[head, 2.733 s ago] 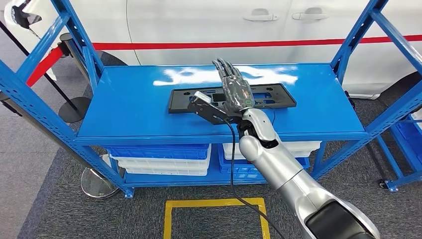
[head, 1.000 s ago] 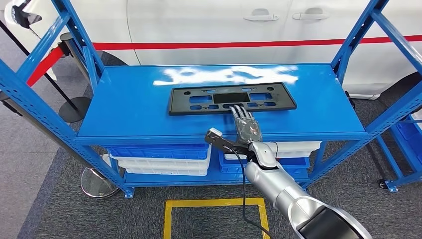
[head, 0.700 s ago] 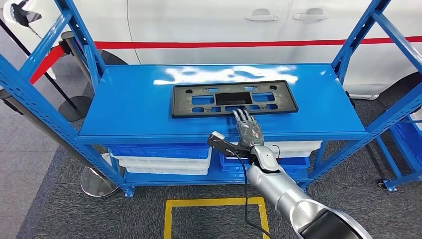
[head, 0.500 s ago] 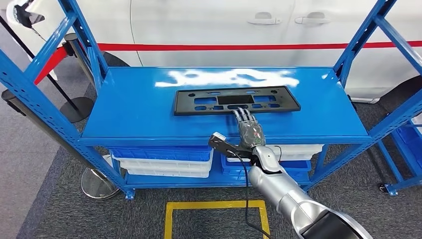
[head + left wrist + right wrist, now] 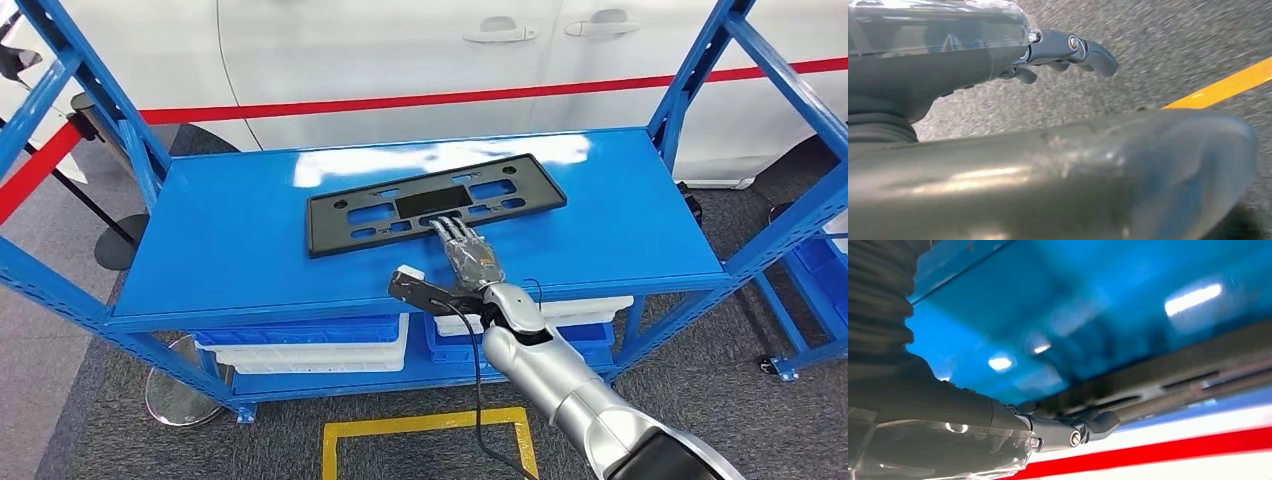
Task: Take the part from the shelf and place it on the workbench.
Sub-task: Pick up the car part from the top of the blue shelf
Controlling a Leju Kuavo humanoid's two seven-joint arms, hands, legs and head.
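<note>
The right hand (image 5: 473,262) lies flat on the shelf (image 5: 230,250), fingers straight and apart, grasping nothing, fingertips touching the near edge of the part (image 5: 370,215). The part lies flat mid-shelf, just beyond the hand.

One black part (image 5: 435,203) lying on one blue shelf (image 5: 250,250). Under the shelf top, two stacks of bins: one (image 5: 300,340) at the left, one (image 5: 560,310) at the right. One white car (image 5: 400,50) behind the shelf. Two door handles (image 5: 497,30) (image 5: 603,24) on the car.
</note>
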